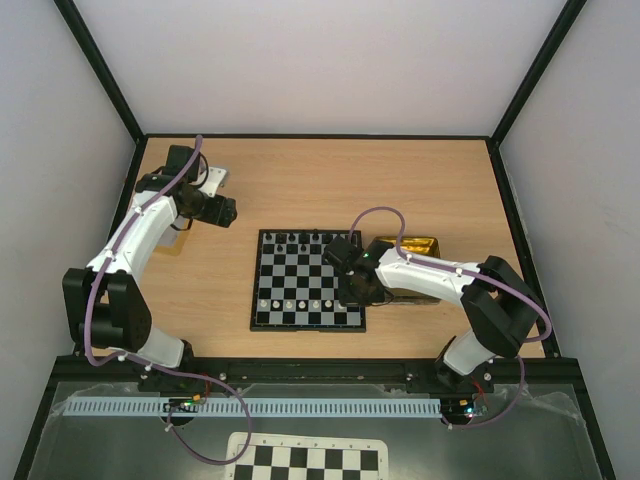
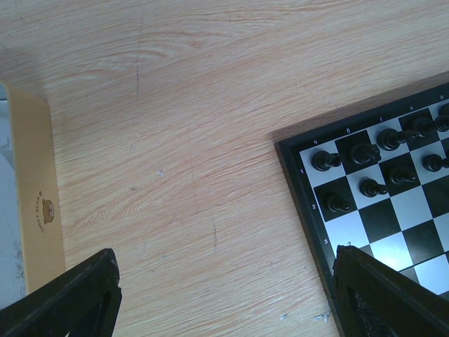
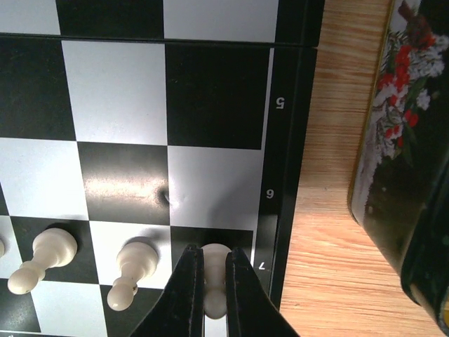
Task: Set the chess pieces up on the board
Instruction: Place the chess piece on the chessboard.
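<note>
A loose checker sheet lies nearest the arm bases, apart from the play. Just beyond it, the right gripper is pressed together on a white pawn, pinching its head. The pawn is at the dark end square of the pawn row, right beside the board's frame. Whether its foot already rests on the square cannot be told. Two more white pawns stand next to it in the same row, and the top view shows a few others further along. That row looks full, counting the pawn in the gripper, and the row nearest the arms looks bare, so the white back row seems not yet begun.

Across the board, black pieces fill much of the two far rows. A gold tin sits just beside the board's right edge. Farthest off, the left gripper hangs spread and holding nothing over bare table near the board's far left corner.
</note>
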